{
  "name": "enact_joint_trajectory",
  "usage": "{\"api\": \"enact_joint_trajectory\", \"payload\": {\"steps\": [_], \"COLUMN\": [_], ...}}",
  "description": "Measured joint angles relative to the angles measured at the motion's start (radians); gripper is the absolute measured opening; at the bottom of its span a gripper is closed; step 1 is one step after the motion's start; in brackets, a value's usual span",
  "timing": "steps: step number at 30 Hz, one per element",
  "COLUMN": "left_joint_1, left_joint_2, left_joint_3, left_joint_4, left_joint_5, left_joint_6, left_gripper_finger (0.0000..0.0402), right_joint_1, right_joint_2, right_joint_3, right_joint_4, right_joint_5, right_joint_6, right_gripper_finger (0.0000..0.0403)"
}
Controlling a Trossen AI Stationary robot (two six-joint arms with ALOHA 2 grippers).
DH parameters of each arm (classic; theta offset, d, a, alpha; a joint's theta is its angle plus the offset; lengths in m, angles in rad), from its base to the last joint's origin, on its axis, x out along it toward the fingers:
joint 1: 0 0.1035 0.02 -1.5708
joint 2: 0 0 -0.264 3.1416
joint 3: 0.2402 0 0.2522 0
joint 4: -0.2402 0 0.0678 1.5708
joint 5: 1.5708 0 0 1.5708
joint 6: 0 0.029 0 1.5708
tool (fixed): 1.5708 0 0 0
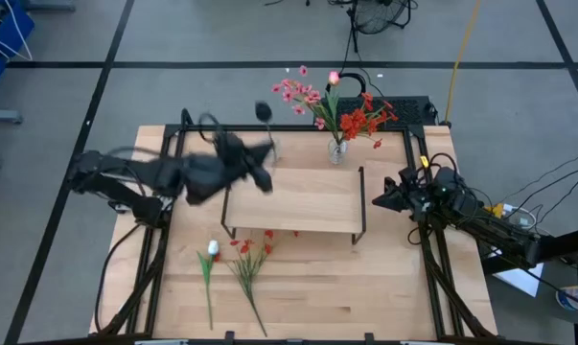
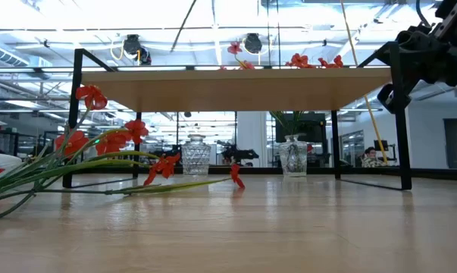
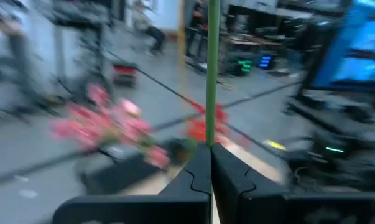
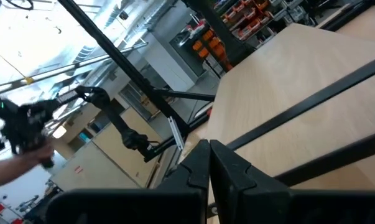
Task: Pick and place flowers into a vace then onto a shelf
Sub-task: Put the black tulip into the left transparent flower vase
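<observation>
Here, the left gripper (image 1: 262, 172) sits above the shelf's (image 1: 298, 201) corner at about ten o'clock, its fingers (image 3: 196, 177) clamped together on a thin green stem (image 3: 212, 68) that carries a dark bud (image 1: 263, 111). To do this step well, the arm should probably carry the stem away off the table's far left corner, clear of the vase (image 1: 337, 150) at one o'clock from the shelf, without knocking the blossoms there. That vase holds pink flowers (image 1: 296, 93), a pale pink tulip (image 1: 334, 78) and red flowers (image 1: 363, 119), fanned out on thin stems. At seven o'clock, on the bare table (image 1: 404, 287) in front of the shelf, lie a white tulip (image 1: 212, 250) and a red-blossomed spray (image 1: 248, 251), both with green leaves, not yet picked. The right gripper (image 1: 377, 201) waits at three o'clock beside the shelf's end, its fingers (image 4: 196, 168) pressed together on nothing.
</observation>
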Motion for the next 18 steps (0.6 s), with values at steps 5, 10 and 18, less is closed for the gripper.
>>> {"api": "enact_joint_trajectory", "payload": {"steps": [5,10,18], "left_joint_1": [0.235,0.523,0.923], "left_joint_2": [-0.061,-0.076,-0.014], "left_joint_3": [0.0,0.0,0.0], "left_joint_4": [-0.004,0.047,0.126], "left_joint_5": [0.156,0.502,1.103], "left_joint_6": [0.16,0.245,0.31], "left_gripper_finger": [0.0002,0.0002,0.0002], "right_joint_1": [0.0,0.0,0.0], "right_joint_2": [0.0,0.0,0.0], "right_joint_3": [0.0,0.0,0.0], "right_joint_4": [-0.033,-0.033,-0.033], "right_joint_5": [0.051,0.142,0.211], "right_joint_6": [-0.033,-0.038,-0.134], "right_gripper_finger": [0.0002,0.0002,0.0002]}}
